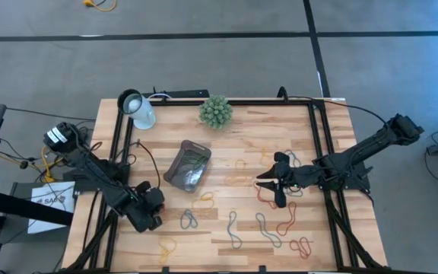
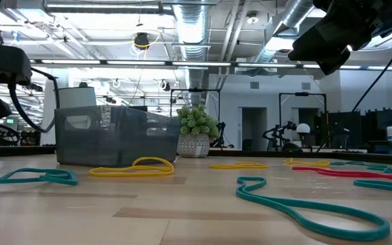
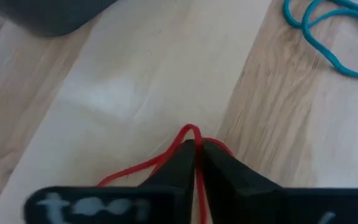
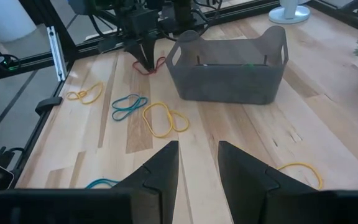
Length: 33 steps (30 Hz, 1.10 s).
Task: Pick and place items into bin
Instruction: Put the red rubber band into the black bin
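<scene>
Now my left gripper [image 3: 196, 149] pinches a red loop [image 3: 188, 133] at the bin's [image 1: 176, 167] 8 o'clock. Its long axis I cannot tell. My right gripper [image 4: 197, 163] hovers with fingers apart at the bin's 3 o'clock.

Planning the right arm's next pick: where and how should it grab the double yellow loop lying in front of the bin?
Pinch the yellow loop where its two rings meet, coming straight down: it lies flat on the table, so only a vertical approach gets fingers around a strand.
</scene>
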Each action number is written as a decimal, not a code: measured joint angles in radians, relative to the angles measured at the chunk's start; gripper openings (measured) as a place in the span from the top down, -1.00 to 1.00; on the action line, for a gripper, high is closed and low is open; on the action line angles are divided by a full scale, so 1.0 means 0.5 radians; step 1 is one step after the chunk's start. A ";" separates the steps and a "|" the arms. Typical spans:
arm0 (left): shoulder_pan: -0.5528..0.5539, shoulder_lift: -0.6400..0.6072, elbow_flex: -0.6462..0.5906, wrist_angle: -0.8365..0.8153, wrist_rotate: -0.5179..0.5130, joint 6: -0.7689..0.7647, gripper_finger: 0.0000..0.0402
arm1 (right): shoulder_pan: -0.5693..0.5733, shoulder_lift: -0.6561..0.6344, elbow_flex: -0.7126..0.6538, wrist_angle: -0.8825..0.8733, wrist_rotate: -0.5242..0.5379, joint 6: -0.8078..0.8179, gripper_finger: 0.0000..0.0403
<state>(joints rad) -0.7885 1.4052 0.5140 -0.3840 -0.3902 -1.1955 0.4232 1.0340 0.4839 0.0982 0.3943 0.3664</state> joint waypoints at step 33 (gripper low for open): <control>0.172 0.003 1.846 -2.306 -0.922 0.664 1.00 | 0.000 0.000 0.000 -0.001 0.000 -0.001 0.47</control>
<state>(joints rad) -0.7024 1.4067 1.4373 -1.5372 -0.8510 -0.8634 0.4232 1.0340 0.4839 0.0978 0.3943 0.3661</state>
